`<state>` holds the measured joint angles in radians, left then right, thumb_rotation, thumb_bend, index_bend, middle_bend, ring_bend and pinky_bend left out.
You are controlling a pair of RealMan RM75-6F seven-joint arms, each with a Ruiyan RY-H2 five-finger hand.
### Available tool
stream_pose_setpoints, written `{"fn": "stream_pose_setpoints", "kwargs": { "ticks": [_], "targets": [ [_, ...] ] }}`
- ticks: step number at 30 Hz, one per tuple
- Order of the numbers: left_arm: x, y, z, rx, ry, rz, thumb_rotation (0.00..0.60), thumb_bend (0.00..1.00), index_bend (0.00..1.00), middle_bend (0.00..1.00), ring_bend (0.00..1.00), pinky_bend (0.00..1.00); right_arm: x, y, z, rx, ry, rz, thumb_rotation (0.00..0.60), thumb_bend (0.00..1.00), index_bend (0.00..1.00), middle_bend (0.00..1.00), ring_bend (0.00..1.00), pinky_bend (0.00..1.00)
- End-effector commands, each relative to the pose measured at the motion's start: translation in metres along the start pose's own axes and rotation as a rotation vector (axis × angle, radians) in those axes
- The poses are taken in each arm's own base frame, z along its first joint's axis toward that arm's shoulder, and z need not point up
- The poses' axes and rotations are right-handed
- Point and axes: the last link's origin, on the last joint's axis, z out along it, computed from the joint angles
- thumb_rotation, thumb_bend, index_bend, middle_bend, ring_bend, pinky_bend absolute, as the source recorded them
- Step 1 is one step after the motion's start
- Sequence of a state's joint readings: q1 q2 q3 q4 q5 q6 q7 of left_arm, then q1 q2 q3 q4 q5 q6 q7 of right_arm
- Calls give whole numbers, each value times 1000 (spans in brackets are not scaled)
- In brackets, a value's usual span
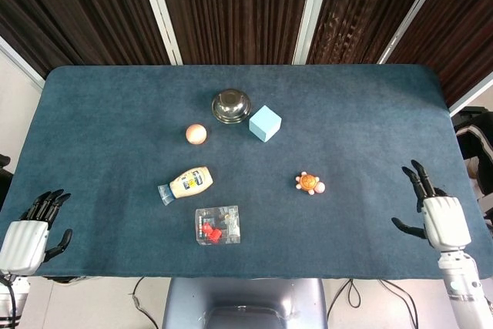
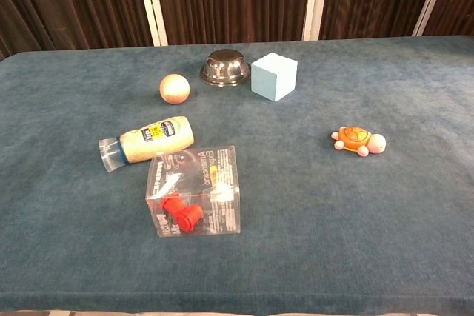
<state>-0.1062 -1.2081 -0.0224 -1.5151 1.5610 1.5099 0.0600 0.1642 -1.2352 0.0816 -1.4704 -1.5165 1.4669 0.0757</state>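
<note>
My right hand [image 1: 433, 209] hovers with fingers spread and empty at the near right edge, my left hand [image 1: 29, 230] likewise at near left. Nearest my right is the small orange toy turtle [image 1: 310, 183] (light, rounded), mid-table; a clumsy sideways reach could knock it away.

Chest view shows neither hand. Left hand [image 1: 21, 243]: arm cut by the bottom-left corner of the head view. Right hand [image 1: 441, 217]: forearm runs off the bottom edge. Bottle [image 2: 147, 141] label too small to read. Box [image 2: 195, 192] print illegible.
</note>
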Motion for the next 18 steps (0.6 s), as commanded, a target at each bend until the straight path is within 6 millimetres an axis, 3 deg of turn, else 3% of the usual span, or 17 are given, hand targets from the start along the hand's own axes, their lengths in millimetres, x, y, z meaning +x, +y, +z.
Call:
{"fn": "stream_pose_setpoints", "kwargs": {
  "ticks": [1, 10, 18],
  "targets": [
    [1, -1, 0, 8, 5, -6, 600, 384, 152, 119, 111, 374, -20, -15, 40, 44, -22, -6, 600, 54, 281, 182, 846, 755],
    [1, -2, -1, 12, 4, -12, 600, 384, 154, 119, 118, 374, -64, -48, 92, 121, -154, -34, 600, 53, 365, 237, 895, 818],
    [1, -3, 0, 17, 3, -18, 600, 383, 161, 119, 119, 374, -88, -62, 117, 105, -219, 2, 600, 55, 452, 308, 945, 887]
  ]
}}
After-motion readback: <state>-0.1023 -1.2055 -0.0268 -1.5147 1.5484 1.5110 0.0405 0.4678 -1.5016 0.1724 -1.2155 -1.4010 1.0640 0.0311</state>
